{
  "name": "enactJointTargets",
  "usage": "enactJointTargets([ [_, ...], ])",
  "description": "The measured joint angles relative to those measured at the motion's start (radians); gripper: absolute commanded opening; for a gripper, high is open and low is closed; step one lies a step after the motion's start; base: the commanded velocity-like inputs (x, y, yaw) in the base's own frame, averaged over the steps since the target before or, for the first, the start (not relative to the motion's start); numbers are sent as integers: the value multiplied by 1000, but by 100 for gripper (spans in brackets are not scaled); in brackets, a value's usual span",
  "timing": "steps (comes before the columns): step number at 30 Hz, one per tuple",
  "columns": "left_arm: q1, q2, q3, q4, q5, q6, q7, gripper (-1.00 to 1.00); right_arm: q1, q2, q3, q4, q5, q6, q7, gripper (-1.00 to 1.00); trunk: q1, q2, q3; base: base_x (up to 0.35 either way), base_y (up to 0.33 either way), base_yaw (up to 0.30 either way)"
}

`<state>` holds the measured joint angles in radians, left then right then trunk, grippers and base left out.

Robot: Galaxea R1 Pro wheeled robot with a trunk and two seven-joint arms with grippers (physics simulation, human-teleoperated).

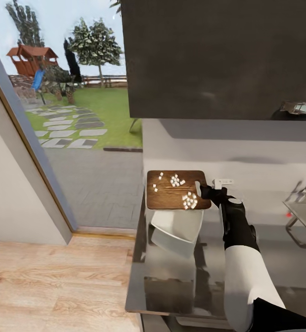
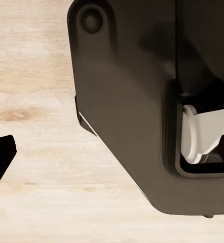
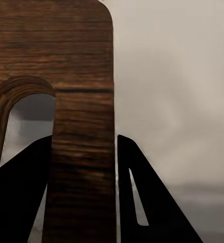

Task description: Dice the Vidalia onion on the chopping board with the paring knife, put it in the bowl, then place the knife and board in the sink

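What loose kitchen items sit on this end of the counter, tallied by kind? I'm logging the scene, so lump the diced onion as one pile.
Chopping board: 1, held at its handle end by the right gripper
Bowl: 1
Diced onion: 1 scattered pile on the board
Total: 3

Wood-grain chopping board point(image 1: 173, 196), glossy countertop point(image 1: 171, 281)

Bright daylight comes from the open garden side. The glossy grey reflective countertop point(image 1: 171, 276) mirrors things softly. The dark overhead cabinet point(image 1: 217, 55) shadows the pale wall beneath. Renders look slightly soft, wrist close-ups blurrier.
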<state>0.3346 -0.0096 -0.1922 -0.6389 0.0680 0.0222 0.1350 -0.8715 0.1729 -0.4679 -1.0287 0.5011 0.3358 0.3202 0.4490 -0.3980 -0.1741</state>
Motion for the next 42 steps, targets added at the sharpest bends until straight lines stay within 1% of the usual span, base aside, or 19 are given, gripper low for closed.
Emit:
enactJointTargets([
  [4,0,0,0,0,0,0,0,100,0,0,0,0,0,-1,0,-100,0,0,0,105,76,0],
  [9,0,0,-1,0,0,0,0,100,0,0,0,0,1,-23,0,-100,0,0,0,14,10,0],
  [21,0,0,-1,0,0,0,0,100,0,0,0,0,0,-31,0,-100,0,0,0,0,0,0],
  [26,0,0,-1,0,0,0,0,100,0,0,-2,2,0,-66,26,-100,0,0,0,0,0,0],
  [28,0,0,-1,-1,0,0,0,100,0,0,-5,6,1,-71,33,-100,0,0,0,0,0,0],
  [33,0,0,-1,-1,-1,0,0,100,0,0,-43,16,3,-76,39,-100,0,0,0,0,0,0],
  [42,0,0,-1,-1,0,0,0,100,0,0,-52,17,2,-76,43,-100,0,0,0,0,0,0],
])
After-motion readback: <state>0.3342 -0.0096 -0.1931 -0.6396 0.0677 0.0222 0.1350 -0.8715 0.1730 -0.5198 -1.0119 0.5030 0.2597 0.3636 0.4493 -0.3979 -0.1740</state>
